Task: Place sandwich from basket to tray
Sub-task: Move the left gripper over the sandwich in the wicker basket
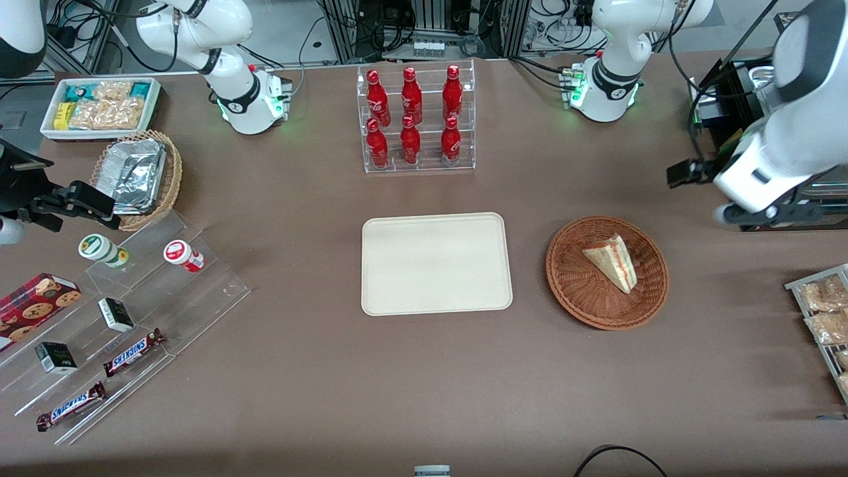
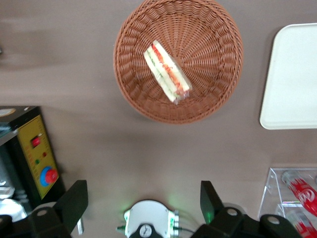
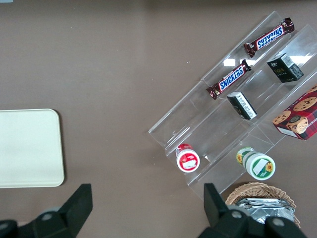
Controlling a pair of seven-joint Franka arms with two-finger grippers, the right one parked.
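The sandwich (image 1: 613,262) is a pale triangular wedge with red, orange and green filling along its edge. It lies in the round reddish-brown wicker basket (image 1: 570,278). The cream tray (image 1: 436,262) lies flat and empty beside the basket, toward the parked arm's end. My left gripper (image 1: 689,172) hangs high above the table, farther from the front camera than the basket and toward the working arm's end. In the left wrist view the gripper (image 2: 142,201) is open and empty, well apart from the sandwich (image 2: 167,71), the basket (image 2: 208,94) and the tray (image 2: 292,79).
A clear rack of red bottles (image 1: 415,119) stands farther from the front camera than the tray. A black control box (image 2: 34,158) stands near the working arm's base (image 1: 604,89). A wire rack of snack bags (image 1: 825,318) sits at the working arm's table edge.
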